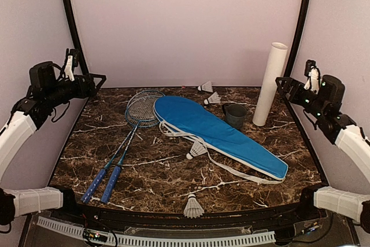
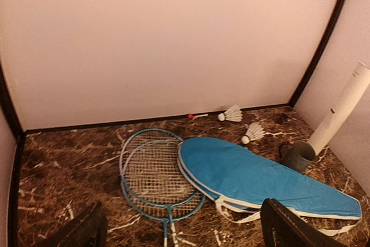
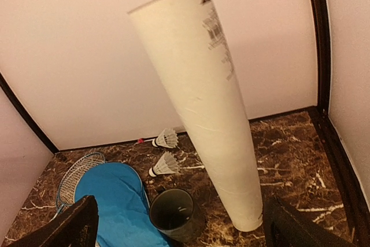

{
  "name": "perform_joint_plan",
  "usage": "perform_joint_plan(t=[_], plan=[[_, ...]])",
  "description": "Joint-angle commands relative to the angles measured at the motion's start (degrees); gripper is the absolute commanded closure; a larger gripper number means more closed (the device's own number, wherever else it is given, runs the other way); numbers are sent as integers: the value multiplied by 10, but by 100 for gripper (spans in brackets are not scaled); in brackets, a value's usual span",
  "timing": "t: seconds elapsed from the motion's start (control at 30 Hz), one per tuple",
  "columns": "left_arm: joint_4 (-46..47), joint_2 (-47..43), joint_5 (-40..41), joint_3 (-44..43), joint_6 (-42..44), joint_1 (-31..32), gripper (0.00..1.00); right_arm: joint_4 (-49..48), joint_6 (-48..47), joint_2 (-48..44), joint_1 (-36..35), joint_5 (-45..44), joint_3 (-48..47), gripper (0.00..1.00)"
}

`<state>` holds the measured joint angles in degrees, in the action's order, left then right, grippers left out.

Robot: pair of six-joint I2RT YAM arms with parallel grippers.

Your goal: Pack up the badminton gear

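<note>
Two blue-handled rackets (image 1: 134,121) lie crossed at the table's left, heads (image 2: 155,172) against the blue zip bag (image 1: 215,129) (image 2: 254,177), which lies diagonally across the middle. A white tube (image 1: 270,83) (image 3: 208,102) stands upright at the back right, a dark mug (image 1: 235,115) (image 3: 171,212) open-side up beside it. Several white shuttlecocks are scattered: two near the back wall (image 1: 206,87) (image 1: 213,98), one by the bag's strap (image 1: 196,150), one at the front edge (image 1: 193,206). My left gripper (image 1: 95,82) (image 2: 182,229) hangs open high at the left. My right gripper (image 1: 283,85) (image 3: 179,227) hangs open high beside the tube. Neither holds anything.
Pale walls close the table on three sides. Black curved posts (image 1: 70,21) (image 1: 300,21) rise at the back corners. A small red-tipped item (image 1: 183,87) lies against the back wall. The bag's white strap (image 1: 231,169) trails toward the front.
</note>
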<state>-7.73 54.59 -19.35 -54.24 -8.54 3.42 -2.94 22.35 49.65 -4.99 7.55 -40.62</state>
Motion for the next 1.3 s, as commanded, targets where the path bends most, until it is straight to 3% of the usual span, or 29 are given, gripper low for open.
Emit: perform_joint_plan(t=[0.0,0.2,0.6,0.97,1.27], plan=[[66,20,-68,-30,-10,25,6,-2,-36,33,-26,-39,-65,1],[103,30,-94,3,7,24,5,-3,-101,112,-49,-70,-151,1],[91,-6,-61,30,31,24,4,-33,-216,249,-55,-139,-302,1],[97,-10,-66,38,26,24,3,-72,-238,288,-55,-138,-305,9],[97,-5,-64,40,28,24,3,-87,-251,292,-56,-138,-293,27]])
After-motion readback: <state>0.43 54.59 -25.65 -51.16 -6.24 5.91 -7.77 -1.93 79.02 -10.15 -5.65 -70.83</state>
